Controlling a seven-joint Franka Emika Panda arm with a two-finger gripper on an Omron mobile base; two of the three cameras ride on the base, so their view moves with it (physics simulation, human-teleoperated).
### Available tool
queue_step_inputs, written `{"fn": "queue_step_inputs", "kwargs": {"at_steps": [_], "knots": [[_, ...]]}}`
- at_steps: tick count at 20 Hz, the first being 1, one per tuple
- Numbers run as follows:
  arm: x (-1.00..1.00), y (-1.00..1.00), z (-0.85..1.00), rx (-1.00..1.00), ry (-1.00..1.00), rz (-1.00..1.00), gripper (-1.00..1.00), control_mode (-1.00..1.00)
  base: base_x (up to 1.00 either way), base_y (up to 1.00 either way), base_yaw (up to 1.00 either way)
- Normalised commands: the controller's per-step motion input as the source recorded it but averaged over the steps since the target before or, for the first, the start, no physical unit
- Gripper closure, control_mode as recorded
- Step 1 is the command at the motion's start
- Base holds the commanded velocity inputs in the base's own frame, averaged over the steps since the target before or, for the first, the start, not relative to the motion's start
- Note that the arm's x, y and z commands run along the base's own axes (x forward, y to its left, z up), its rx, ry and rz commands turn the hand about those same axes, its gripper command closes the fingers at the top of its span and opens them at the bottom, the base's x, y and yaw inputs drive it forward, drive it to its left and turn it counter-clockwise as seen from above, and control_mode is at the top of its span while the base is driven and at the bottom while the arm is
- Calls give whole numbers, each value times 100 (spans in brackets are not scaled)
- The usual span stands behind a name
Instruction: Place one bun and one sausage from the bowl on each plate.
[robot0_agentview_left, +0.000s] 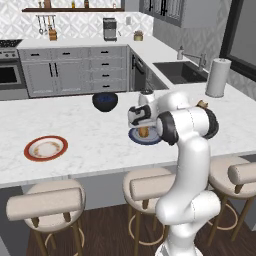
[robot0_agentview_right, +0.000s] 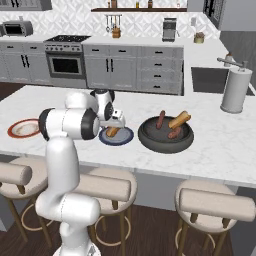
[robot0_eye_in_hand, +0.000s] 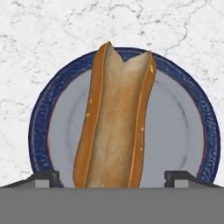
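Bun (robot0_eye_in_hand: 114, 122) within blue plate (robot0_eye_in_hand: 183, 131) rim, between spread tool (robot0_eye_in_hand: 112, 177) fingers.

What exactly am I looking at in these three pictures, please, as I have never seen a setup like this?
It is a rendered kitchen with a white robot arm working at a marble counter. Two pictures come from cameras behind the arm, on its left and right; the third looks along the hand. In that close view a split bun stands between the two finger tips above the blue plate; whether the fingers grip it, I cannot tell. On the counter are also the wide grey bowl holding sausages and another bun, an orange-rimmed plate lying bare, a small dark bowl and a paper towel roll.
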Motion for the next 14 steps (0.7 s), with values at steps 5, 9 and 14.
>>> {"fn": "queue_step_inputs", "kwargs": {"at_steps": [5, 9, 14], "knots": [[-73, -42, 93, 0, -6, 0, -100, -100, 0, 0, 0], [-100, -100, 56, -1, -1, 0, -100, -100, 0, 0, 0], [-79, -100, 27, -3, -9, -7, -100, -100, 0, 0, 0]]}}
